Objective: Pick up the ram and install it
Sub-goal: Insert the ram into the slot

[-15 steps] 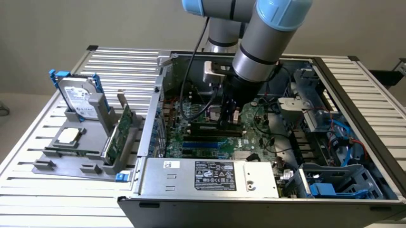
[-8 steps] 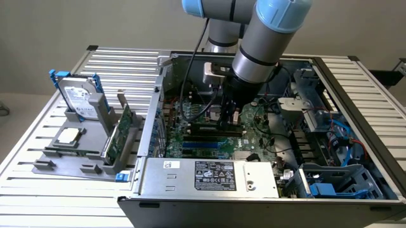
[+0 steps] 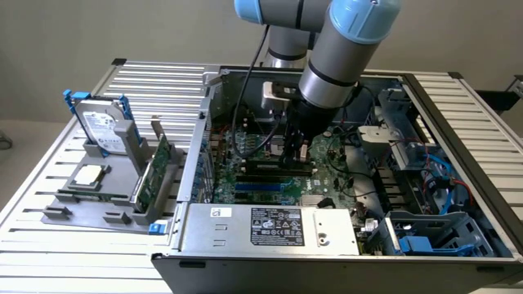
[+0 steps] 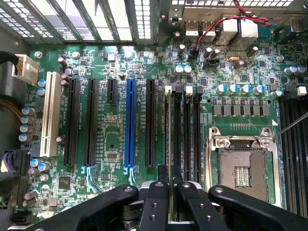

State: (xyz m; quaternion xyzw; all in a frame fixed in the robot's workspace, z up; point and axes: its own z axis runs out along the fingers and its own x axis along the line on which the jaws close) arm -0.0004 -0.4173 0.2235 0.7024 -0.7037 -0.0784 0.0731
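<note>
Now | ram (image 4: 167,144) edge-on, pinched between fingers (image 4: 155,204) | beside memory slots (image 4: 186,139)

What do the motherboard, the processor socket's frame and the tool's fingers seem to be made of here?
Motherboard: green laminate circuit board, slightly glossy, with printed traces and soldered parts. Processor socket's frame: bare metal, probably steel, judging by its silvery shine. The tool's fingers: matte black, either coated metal or hard plastic; the look leaves that open.
</note>
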